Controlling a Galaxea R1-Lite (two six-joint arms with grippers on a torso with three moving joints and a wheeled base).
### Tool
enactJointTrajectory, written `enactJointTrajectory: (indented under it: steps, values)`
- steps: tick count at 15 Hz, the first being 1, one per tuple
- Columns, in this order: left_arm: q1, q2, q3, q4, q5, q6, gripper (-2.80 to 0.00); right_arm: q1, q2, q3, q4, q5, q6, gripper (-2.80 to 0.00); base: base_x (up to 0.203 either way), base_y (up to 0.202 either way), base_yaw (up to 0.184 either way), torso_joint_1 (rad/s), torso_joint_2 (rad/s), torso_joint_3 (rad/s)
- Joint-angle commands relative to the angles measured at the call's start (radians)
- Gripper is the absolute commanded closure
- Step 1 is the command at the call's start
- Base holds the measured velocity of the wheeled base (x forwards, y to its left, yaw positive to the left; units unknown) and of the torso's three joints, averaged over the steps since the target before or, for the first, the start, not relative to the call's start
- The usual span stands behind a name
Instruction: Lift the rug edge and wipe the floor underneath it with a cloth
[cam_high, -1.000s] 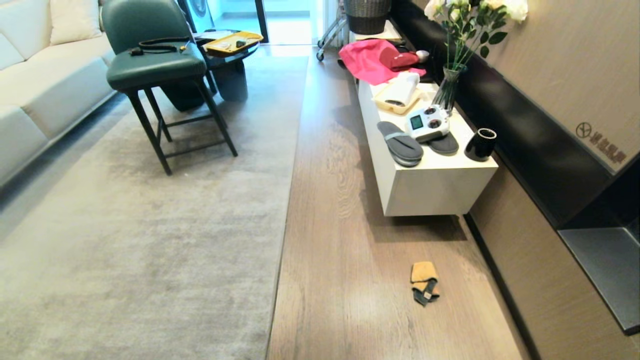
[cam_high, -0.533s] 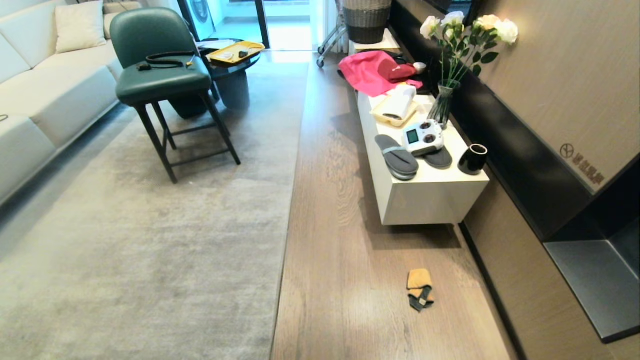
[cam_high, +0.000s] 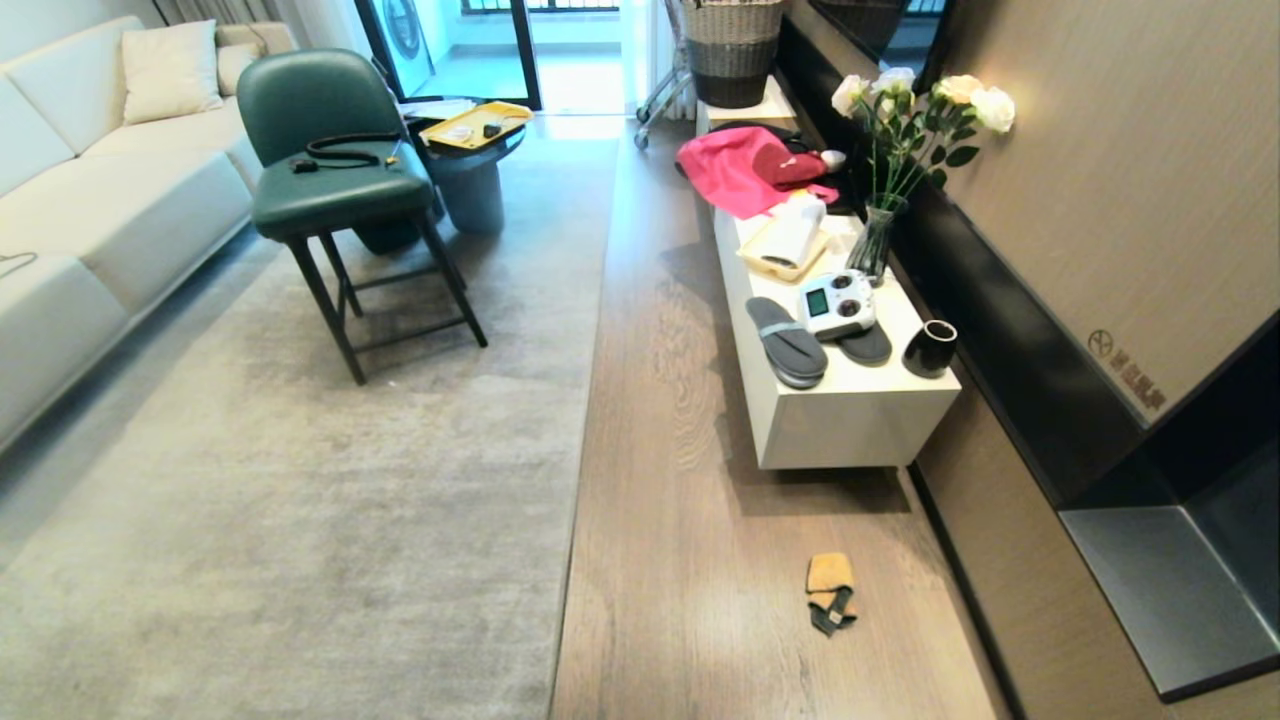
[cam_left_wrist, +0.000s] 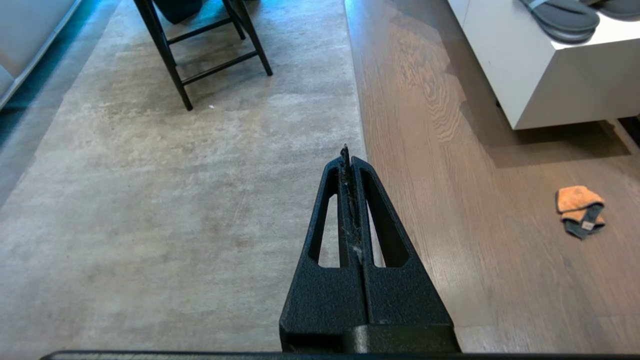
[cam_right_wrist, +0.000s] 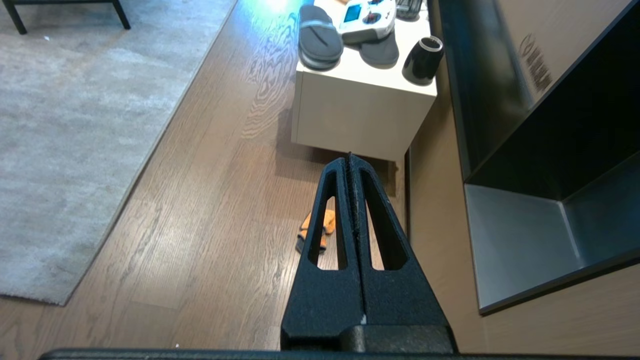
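Note:
The pale grey rug lies flat, its straight rug edge running away from me along the brown wood floor. The small orange cloth with a dark grey part lies crumpled on the planks, to the right of the rug and near the wall. Neither gripper shows in the head view. My left gripper is shut and empty, hanging above the rug edge, with the cloth far off to its right. My right gripper is shut and empty above the floor, partly hiding the cloth. A rug corner shows there.
A low white cabinet beyond the cloth carries slippers, a controller, a black cup and a vase of flowers. A green chair stands on the rug and a sofa runs along its left. The right wall has a dark recess.
The whole head view has shifted as the camera moved: everything sits lower in the picture and more of the far room shows. The cloth and rug lie as before.

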Motion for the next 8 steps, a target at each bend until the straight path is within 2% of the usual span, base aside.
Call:
enactJointTrajectory:
  steps: [1, 8]
  values:
    - [0.000, 0.000, 0.000, 0.000, 0.000, 0.001, 0.00, 0.000, 0.001, 0.000, 0.000, 0.001, -0.002, 0.00, 0.000, 0.000, 0.000, 0.191, -0.55, -0.372]
    - [0.000, 0.000, 0.000, 0.000, 0.000, 0.001, 0.00, 0.000, 0.001, 0.000, 0.000, 0.001, -0.001, 0.00, 0.000, 0.000, 0.000, 0.220, -0.59, -0.365]
